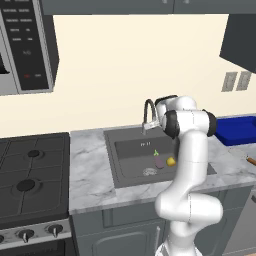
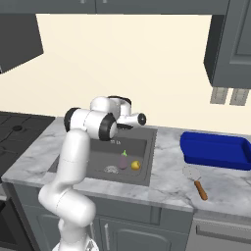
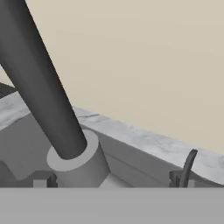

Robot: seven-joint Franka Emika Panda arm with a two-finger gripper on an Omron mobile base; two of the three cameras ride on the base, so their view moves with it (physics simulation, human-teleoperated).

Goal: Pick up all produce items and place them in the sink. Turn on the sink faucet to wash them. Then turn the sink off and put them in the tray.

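The dark purple eggplant [image 1: 159,161] [image 2: 123,161] and the round yellow fruit [image 1: 171,161] [image 2: 136,165] lie side by side on the floor of the dark grey sink [image 1: 125,160] [image 2: 142,147], near its drain. The sink faucet [image 1: 148,112] arches up at the basin's back rim. In the hand view its thick dark neck [image 3: 43,87] and round base [image 3: 78,164] are very close, with the thin side handle [image 3: 188,168] to the right. My gripper [image 3: 109,183] is open, its tips standing either side of the faucet base and holding nothing. The blue tray [image 1: 240,129] [image 2: 215,149] rests on the counter right of the sink.
A gas stove [image 1: 30,175] takes up the counter left of the sink, under a microwave [image 1: 25,45]. A wooden-handled utensil [image 2: 198,186] lies on the marble counter [image 2: 171,181] in front of the tray. Wall cabinets [image 2: 235,44] hang above.
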